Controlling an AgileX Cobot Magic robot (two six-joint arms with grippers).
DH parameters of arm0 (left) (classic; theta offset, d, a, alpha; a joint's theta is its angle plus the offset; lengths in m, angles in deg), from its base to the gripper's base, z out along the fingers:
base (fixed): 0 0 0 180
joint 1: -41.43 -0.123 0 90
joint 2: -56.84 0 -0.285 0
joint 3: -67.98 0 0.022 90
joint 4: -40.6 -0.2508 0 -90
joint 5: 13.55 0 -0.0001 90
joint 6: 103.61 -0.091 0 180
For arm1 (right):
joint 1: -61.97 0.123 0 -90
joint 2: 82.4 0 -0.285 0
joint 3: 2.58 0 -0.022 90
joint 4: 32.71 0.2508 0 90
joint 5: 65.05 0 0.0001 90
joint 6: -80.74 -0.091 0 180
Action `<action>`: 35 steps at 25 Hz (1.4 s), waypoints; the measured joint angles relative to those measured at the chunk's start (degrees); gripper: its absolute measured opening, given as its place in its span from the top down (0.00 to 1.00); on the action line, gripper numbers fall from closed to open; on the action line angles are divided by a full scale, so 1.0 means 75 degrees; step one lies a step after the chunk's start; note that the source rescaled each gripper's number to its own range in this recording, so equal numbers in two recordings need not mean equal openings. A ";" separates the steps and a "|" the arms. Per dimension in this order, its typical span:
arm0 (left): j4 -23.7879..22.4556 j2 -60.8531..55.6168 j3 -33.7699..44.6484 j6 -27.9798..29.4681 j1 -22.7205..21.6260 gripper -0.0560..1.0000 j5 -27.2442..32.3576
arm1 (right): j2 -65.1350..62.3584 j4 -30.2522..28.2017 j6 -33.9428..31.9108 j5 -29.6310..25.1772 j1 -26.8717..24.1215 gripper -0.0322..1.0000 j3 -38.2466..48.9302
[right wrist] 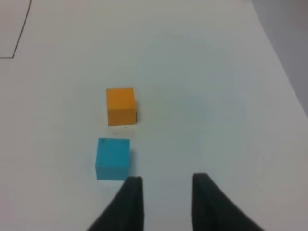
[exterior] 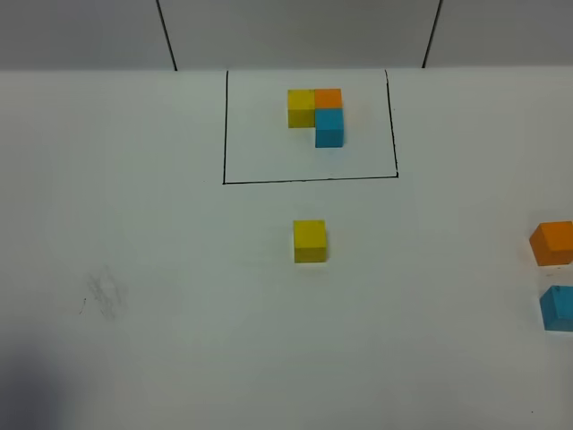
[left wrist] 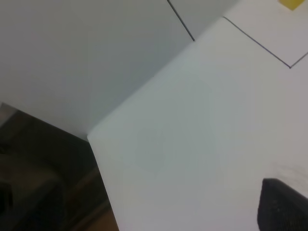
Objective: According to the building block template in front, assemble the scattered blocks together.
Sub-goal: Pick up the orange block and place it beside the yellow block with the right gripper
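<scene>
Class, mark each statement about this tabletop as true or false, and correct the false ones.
1. The loose yellow cube lies outside the black frame. True.
2. The loose orange cube touches the loose blue cube. False: bare table shows between the orange cube and the blue cube.
3. The right gripper grips the blue cube. False: its jaws are open and empty, with the blue cube off to one side of them.
4. In the template, yellow and orange sit side by side. True.
</scene>
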 joint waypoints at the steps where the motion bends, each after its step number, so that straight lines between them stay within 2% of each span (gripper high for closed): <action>1: 0.0000 -0.0479 0.0167 -0.0007 0.0000 0.29 0.0002 | 0.0000 0.0000 0.0000 0.0000 0.0000 0.97 0.0000; 5: 0.0371 -0.1969 0.0462 -0.0007 -0.0181 0.29 0.0002 | 0.0000 0.0000 0.0000 0.0000 0.0000 0.97 0.0000; 11: 0.1364 -0.3441 0.0705 -0.0196 -0.1349 0.29 0.0009 | 0.0000 0.0000 0.0000 0.0000 0.0000 0.97 0.0000; 14: 0.1728 -0.3967 0.0974 0.0547 -0.1899 0.29 0.0009 | 0.0000 0.0000 0.0000 0.0000 0.0000 0.97 0.0000; 19: 0.1937 -0.4532 0.1846 0.2027 -0.2881 0.29 0.0009 | 0.0000 0.0000 0.0000 0.0000 0.0000 0.97 0.0000; 24: 0.2583 -0.4816 0.3022 0.2303 -0.3628 0.30 0.0009 | 0.0000 0.0000 0.0000 0.0000 0.0000 0.97 0.0000; 27: 0.2760 -0.4834 0.3773 0.2373 -0.3852 0.30 -0.0093 | 0.0000 0.0000 0.0000 0.0000 0.0000 0.97 0.0000; 35: 0.2803 -0.4834 0.5340 0.2897 -0.3881 0.30 -0.0693 | 0.0000 0.0000 0.0000 0.0000 0.0000 0.97 0.0000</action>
